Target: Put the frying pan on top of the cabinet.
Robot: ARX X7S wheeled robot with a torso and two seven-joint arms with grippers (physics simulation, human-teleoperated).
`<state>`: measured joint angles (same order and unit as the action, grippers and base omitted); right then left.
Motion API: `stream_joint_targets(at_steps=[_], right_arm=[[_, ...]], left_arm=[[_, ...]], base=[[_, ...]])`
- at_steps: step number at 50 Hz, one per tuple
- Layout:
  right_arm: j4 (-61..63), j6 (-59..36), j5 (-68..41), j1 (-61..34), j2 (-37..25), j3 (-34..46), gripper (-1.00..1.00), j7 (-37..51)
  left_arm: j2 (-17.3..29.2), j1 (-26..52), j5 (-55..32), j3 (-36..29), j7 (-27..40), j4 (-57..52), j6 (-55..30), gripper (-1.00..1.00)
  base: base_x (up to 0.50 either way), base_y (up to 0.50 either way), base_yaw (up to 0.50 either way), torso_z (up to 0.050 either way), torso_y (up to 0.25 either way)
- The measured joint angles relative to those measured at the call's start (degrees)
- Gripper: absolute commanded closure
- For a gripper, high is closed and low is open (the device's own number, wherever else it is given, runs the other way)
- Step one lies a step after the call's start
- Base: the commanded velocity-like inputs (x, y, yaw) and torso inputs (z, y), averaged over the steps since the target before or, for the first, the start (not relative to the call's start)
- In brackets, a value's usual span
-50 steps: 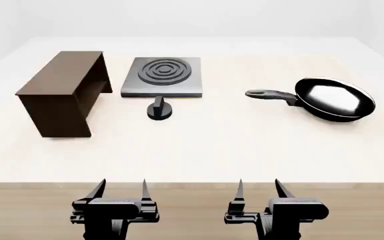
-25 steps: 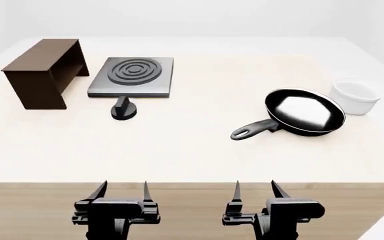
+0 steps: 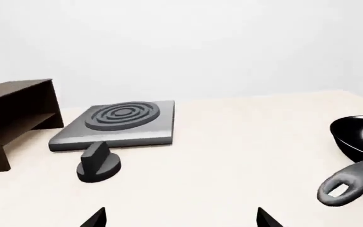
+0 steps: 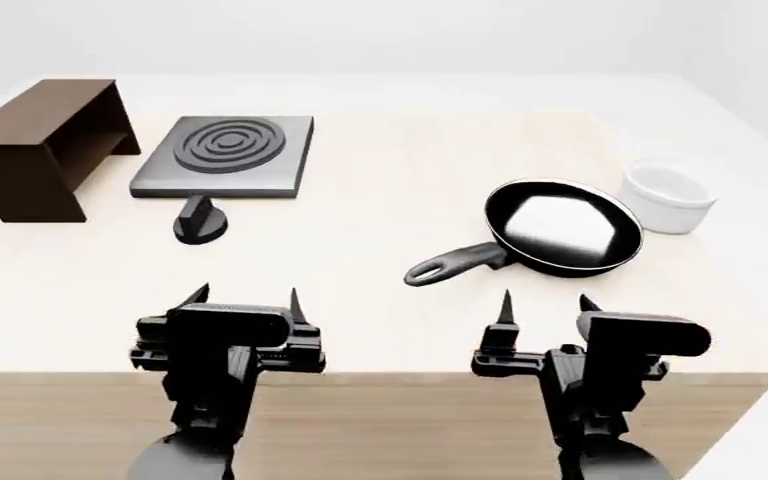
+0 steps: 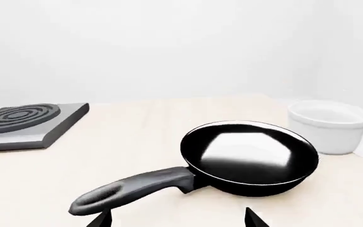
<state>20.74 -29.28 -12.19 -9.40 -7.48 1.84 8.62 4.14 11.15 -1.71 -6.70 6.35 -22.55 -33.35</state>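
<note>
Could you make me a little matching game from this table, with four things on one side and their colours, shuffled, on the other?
Things:
1. frying pan
2. cabinet
3. bowl
4. stove plate

Colours:
A. white
B. grey with raised rings
C. glossy black
D. dark brown

Pairs: 1-C, 2-D, 3-A, 4-B

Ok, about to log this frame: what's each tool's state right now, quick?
Left tool: open, holding nothing.
Right tool: open, holding nothing, just short of the glossy black round frying pan.
</note>
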Motion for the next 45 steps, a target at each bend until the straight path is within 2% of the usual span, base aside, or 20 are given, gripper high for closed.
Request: stream_joint_targets(at_steps=[5, 13, 24, 45], right_arm=[[6.5, -7.6, -1.0, -3.3, -1.2, -0.3, -1.00, 2.2], [13.4, -14.5, -2.4, -5.7, -2.2, -0.9, -1.00, 4.2], [17.2, -18.0, -3.2, -6.9, -3.1, -0.6, -1.00, 5.3], [18.6, -19.0, -3.4, -7.4, -4.4, 0.9, -1.00, 6.0]], left_arm=[[-0.9, 4.0, -2.5, 1.2, 0.3, -8.7, -10.2, -1.00], [-0.9, 7.4, -4.4, 2.1, 1.3, -13.9, -16.8, -1.00], [-0.5, 8.9, -6.1, 1.9, 2.3, -16.2, -19.7, -1.00], [0.7, 9.9, -8.9, 1.5, 3.4, -16.7, -21.0, -1.00]], base=[[0.50, 0.00, 0.00, 0.000, 0.000], [0.50, 0.00, 0.00, 0.000, 0.000], [0.50, 0.00, 0.00, 0.000, 0.000], [0.50, 0.00, 0.00, 0.000, 0.001]])
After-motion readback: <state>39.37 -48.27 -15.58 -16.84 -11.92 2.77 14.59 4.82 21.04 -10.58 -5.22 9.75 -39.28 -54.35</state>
